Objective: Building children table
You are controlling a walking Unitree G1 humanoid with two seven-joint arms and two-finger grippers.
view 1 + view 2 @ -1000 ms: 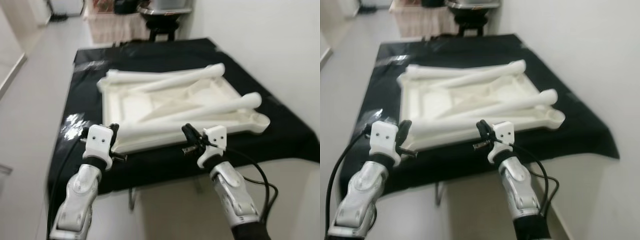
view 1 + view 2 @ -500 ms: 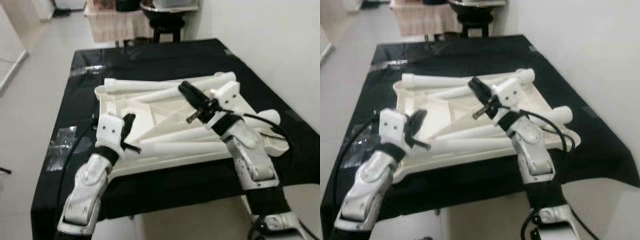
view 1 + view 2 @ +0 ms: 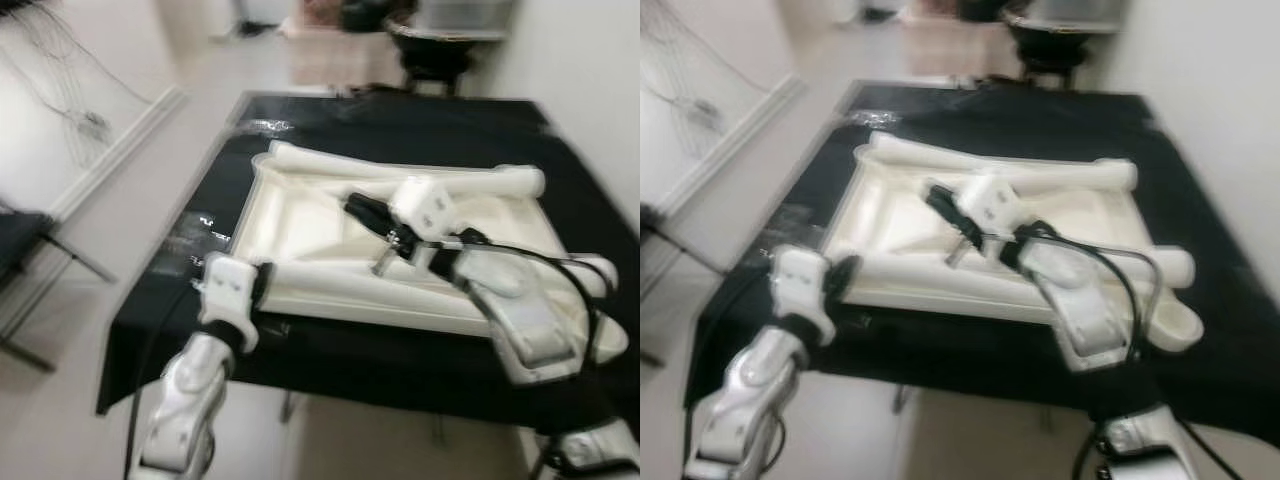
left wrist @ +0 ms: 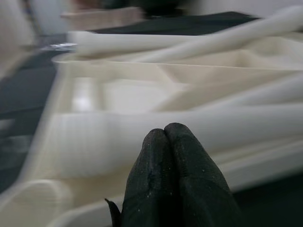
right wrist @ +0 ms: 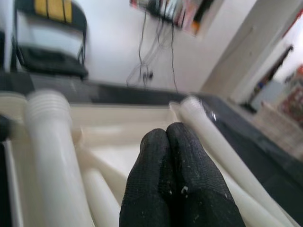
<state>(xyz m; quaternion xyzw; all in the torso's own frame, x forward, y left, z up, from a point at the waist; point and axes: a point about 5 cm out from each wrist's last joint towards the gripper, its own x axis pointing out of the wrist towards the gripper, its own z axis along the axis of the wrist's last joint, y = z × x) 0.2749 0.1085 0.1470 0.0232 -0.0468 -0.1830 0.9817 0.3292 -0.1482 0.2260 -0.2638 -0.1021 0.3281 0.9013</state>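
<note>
On the black-covered table [image 3: 330, 120] lies the upside-down cream plastic tabletop [image 3: 310, 215], with loose cream plastic legs [image 3: 400, 182] resting across it. My right gripper [image 3: 368, 212] hovers over the tabletop's middle, fingers [image 5: 176, 179] pressed together, grasping nothing. My left gripper [image 3: 843, 277] sits at the near edge by the nearest leg [image 4: 142, 137], fingers [image 4: 173, 175] likewise clenched and empty.
</note>
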